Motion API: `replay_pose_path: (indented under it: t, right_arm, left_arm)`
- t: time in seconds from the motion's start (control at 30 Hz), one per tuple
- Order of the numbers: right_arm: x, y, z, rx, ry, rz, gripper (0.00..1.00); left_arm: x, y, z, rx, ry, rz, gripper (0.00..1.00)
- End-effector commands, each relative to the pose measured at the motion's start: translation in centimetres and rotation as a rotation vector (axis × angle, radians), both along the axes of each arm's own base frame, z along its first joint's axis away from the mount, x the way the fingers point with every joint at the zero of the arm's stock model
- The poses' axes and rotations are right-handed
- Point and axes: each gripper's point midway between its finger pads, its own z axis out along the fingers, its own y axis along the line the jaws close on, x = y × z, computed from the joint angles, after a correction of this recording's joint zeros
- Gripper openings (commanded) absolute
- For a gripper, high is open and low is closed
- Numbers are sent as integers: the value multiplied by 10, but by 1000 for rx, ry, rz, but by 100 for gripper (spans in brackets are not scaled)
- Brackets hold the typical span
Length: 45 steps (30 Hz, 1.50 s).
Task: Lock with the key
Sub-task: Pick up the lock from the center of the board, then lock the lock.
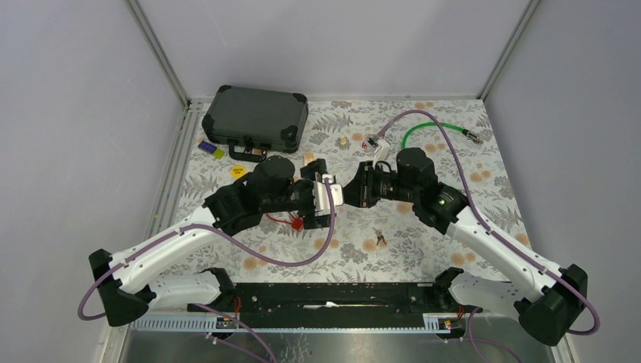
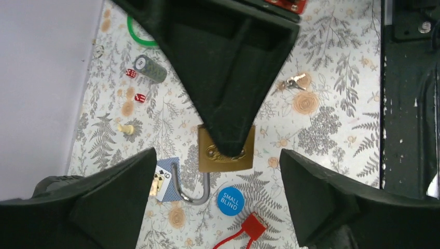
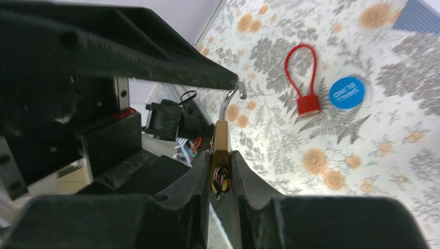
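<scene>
A brass padlock hangs above the table, its steel shackle swung open. My right gripper is shut on the padlock's flat sides; in the left wrist view one of its fingers covers the upper body. My left gripper is open, its fingers wide on either side of the lock and not touching it. The two grippers meet mid-table. A small bunch of keys lies on the cloth in front of the right arm, also seen as keys from the left wrist.
A red cable lock, a blue "SMALL BLIND" chip and a playing card lie under the grippers. A black case sits at the back left, a green cable at the back right. Dice and a battery lie nearby.
</scene>
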Motion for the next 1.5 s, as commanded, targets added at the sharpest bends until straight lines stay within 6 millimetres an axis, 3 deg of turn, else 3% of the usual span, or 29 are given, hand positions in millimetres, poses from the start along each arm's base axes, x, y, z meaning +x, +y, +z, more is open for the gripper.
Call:
replay_pose_path:
  t: [0.0,0.2,0.5,0.67,1.47]
  right_arm:
    - [7,-15,45,103,-291,-73,0]
    - [8,-38,67,74,-466,-135,0]
    - [-18,-37,94,151,-531,-31,0]
    - [-24,-30,97,175,-490,14,0]
    - [-26,-31,103,205,-492,10,0]
  left_arm:
    - [12,-5,51,-152,-87,59,99]
    - [3,3,75,-281,-150,54,99]
    - [-3,11,75,-293,-169,42,96]
    - [-9,9,81,-313,-180,8,97]
    - [-34,-18,49,-266,-20,-164,93]
